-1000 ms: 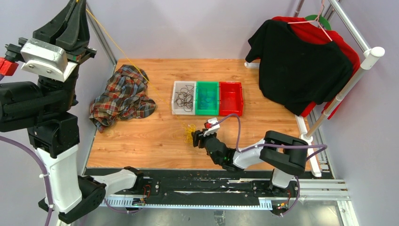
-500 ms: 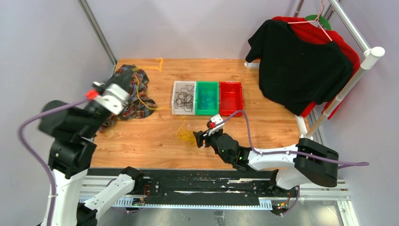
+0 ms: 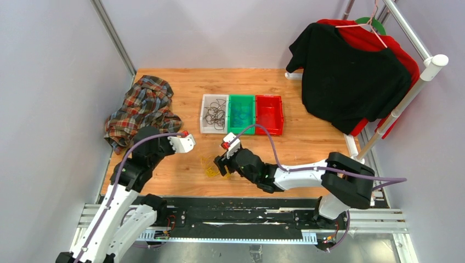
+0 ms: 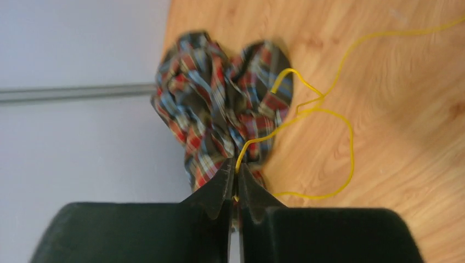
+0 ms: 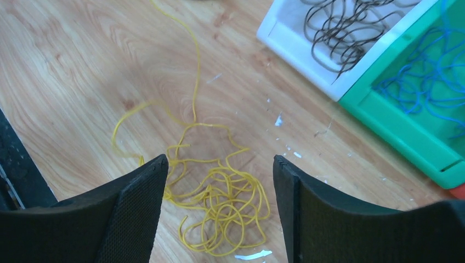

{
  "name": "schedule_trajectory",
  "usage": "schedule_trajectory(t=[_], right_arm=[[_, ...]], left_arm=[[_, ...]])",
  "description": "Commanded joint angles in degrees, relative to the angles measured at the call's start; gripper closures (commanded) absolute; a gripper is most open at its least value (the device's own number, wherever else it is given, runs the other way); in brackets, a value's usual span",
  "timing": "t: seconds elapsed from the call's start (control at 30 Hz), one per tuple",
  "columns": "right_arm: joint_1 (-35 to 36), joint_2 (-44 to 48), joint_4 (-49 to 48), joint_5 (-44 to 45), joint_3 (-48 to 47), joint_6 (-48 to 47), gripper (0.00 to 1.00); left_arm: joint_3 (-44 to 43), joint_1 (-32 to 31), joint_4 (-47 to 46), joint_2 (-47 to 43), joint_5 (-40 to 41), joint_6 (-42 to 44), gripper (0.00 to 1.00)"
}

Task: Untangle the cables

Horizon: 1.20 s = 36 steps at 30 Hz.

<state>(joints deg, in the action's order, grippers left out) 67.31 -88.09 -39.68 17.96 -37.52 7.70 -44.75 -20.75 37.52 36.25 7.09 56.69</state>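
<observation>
We're on the left end effector (image 4: 234,167) first: its tips are just starting to open around a single yellow cable (image 4: 352,150), which climbs out from between them and loops away to the right over the worktop (image 4: 417,109). Just beyond the tips lies the crumpled plaid shirt (image 4: 208,109), and part of that cable crosses its edge.

Over to the right end effector (image 5: 220,160): released, fingers spread wide and gripping nothing. It hangs above the yellow tangle (image 5: 219,203), a knotted heap on the wood directly beneath and between the fingers. One strand runs out of the heap and away ahead. Further ahead and to the right we see the white bin (image 5: 290,46) holding the dark cables (image 5: 334,27). Touching its far side is the green bin (image 5: 406,120) with the blue cables (image 5: 433,82) inside. From the overhead view, the red bin (image 3: 269,114) closes the row, beyond the green one.
</observation>
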Motion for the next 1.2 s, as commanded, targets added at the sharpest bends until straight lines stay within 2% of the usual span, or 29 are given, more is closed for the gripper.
schedule_trajectory(t=[0.0,0.1,0.2,0.27,0.37,0.47,0.63,0.9,1.0,1.17], right_arm=[[-1.19,-3.46,1.99,-4.08,-2.04,1.59,0.31],[-1.34,-4.33,2.0,-4.49,-2.17,2.79,0.33],[-1.75,-4.04,1.89,-4.57,-1.34,3.39,0.34],[-2.27,-3.78,1.89,-4.63,-0.65,3.96,0.35],[-3.43,-3.57,1.59,-5.74,0.17,5.47,0.36],[-4.46,-3.66,1.18,-6.62,0.54,6.69,0.37],[-5.65,-3.94,0.39,-7.29,0.87,8.35,0.38],[-6.31,-3.27,-2.46,-7.56,2.11,10.29,0.42],[-6.31,-2.61,-3.34,-7.73,2.93,10.76,0.43],[-6.3,-1.92,-5.1,-8.23,4.18,11.41,0.45]], left_arm=[[5.54,4.18,-1.74,1.56,5.95,8.46,0.79],[7.46,5.75,-0.9,5.65,4.45,7.95,0.53],[5.0,6.0,5.9,9.74,-4.8,5.59,0.14],[1.45,5.99,13.43,11.85,-16.4,7.26,0.07],[-0.4,5.99,20.57,13.3,-28.33,14.18,0.06],[0.44,5.36,21.29,11.98,-35.37,21.52,0.05],[3.69,1.3,21.02,10.1,-36.21,38.43,0.07],[14.06,-0.5,13.59,5.31,-41.25,66.26,0.13],[16.67,-2.43,8.34,7.24,-41.11,69.71,0.22],[19.76,-5.42,-1.66,9.52,-38.91,70.19,0.33]])
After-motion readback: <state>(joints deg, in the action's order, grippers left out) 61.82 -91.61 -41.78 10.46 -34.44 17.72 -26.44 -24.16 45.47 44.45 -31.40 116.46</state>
